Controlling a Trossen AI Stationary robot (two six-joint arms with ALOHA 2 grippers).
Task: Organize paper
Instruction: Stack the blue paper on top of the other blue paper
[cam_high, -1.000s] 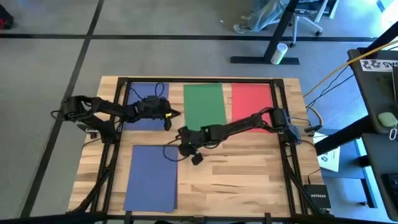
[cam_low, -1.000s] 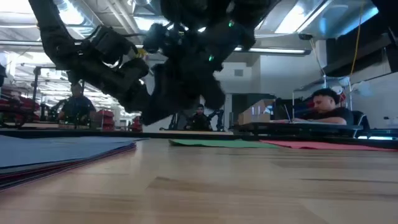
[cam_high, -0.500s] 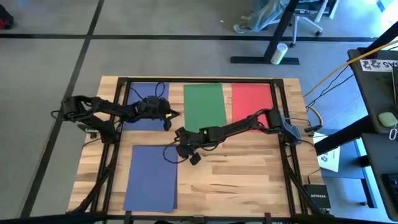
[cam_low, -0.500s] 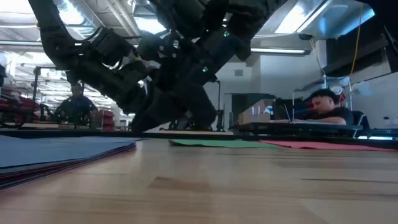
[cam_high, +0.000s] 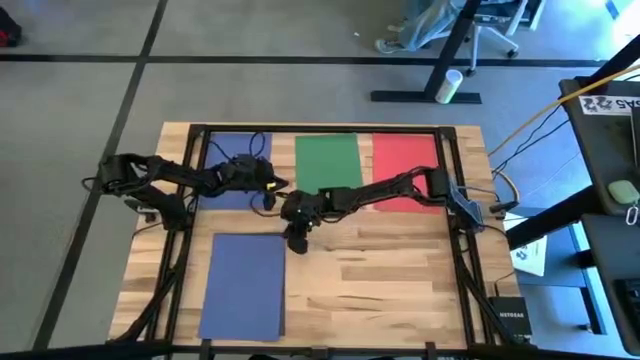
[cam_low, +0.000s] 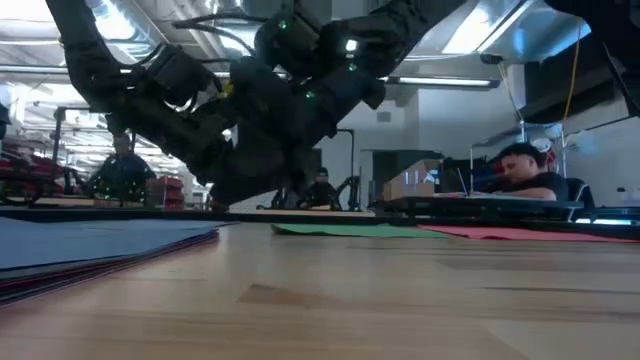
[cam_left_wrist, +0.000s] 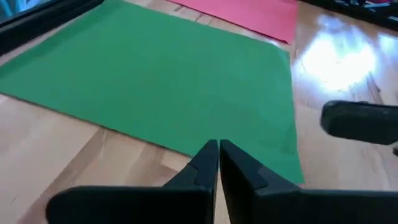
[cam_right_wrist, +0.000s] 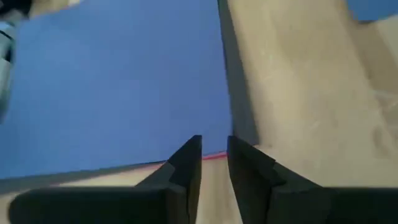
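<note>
The paper stack (cam_high: 243, 285), blue on top, lies at the table's near left. My right gripper (cam_right_wrist: 213, 163) hovers over its far right corner, fingers slightly parted, holding nothing. I might pinch several sheets together. My left gripper (cam_left_wrist: 219, 163) waits closed beside the green sheet (cam_left_wrist: 155, 81).

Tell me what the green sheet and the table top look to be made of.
Green sheet: apparently paper, matte; it lies thin and flat with crisp straight edges and even colour, no gloss. Table top: looks like wood, planked or laminated, with a light satin finish; pale boards with grain lines and joints show, and the left wrist view catches a soft sheen beside the red sheet.
</note>
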